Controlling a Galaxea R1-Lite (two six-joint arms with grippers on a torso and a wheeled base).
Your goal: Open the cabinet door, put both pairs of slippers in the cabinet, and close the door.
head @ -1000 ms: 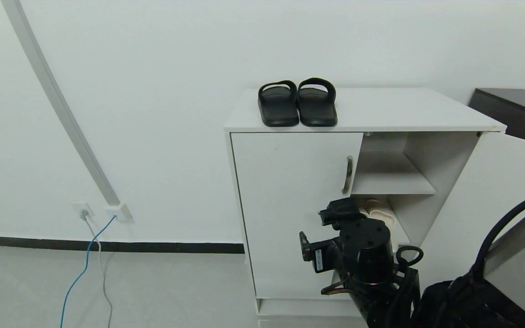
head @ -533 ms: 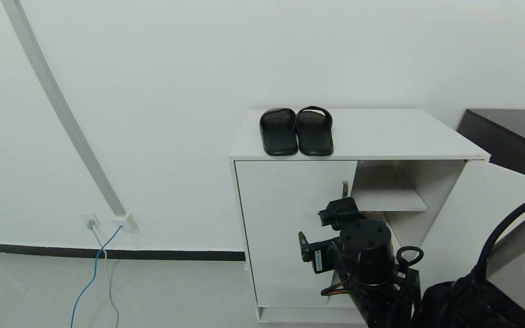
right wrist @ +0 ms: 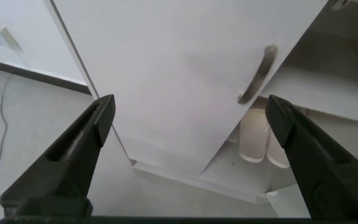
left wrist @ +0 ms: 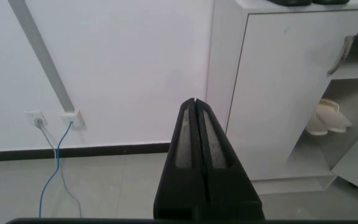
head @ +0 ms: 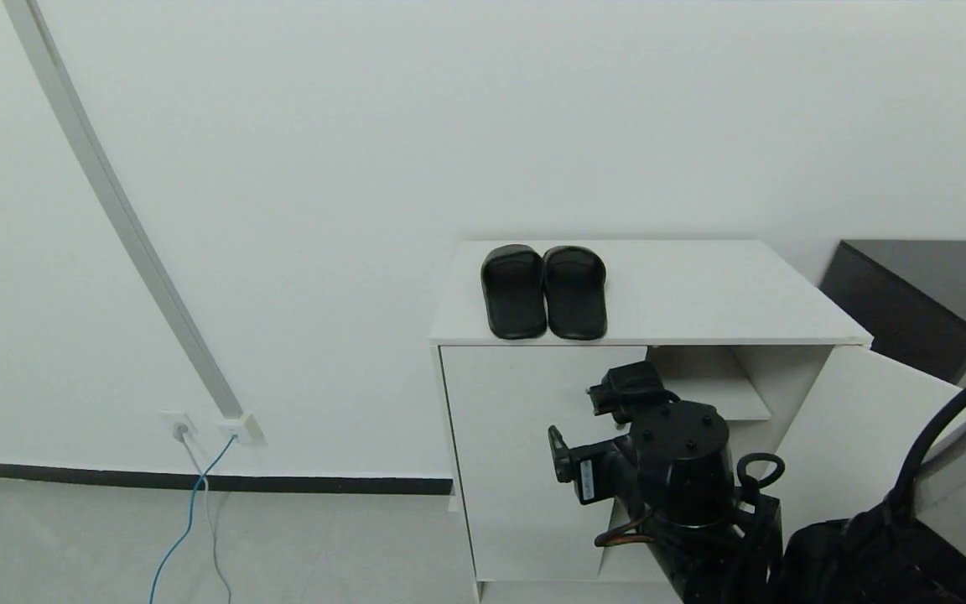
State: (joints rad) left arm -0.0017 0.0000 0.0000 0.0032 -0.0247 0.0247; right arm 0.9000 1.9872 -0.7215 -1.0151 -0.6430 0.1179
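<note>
Sitting atop the cabinet (head: pixel 701 294) are black slippers (head: pixel 543 292); white slippers (left wrist: pixel 328 117) lie inside. Left hand (left wrist: pixel 195 107) pinched together, right hand (right wrist: pixel 191 107) spread wide.

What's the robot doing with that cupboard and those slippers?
The robot is tidying slippers into the white cabinet. Its right door stands open, and a pale pair of slippers already sits on a lower shelf inside. The black slippers lie side by side on top, not yet put away. Neither gripper holds anything: the left gripper is shut and empty, and the right gripper is open in front of the closed left door.
</note>
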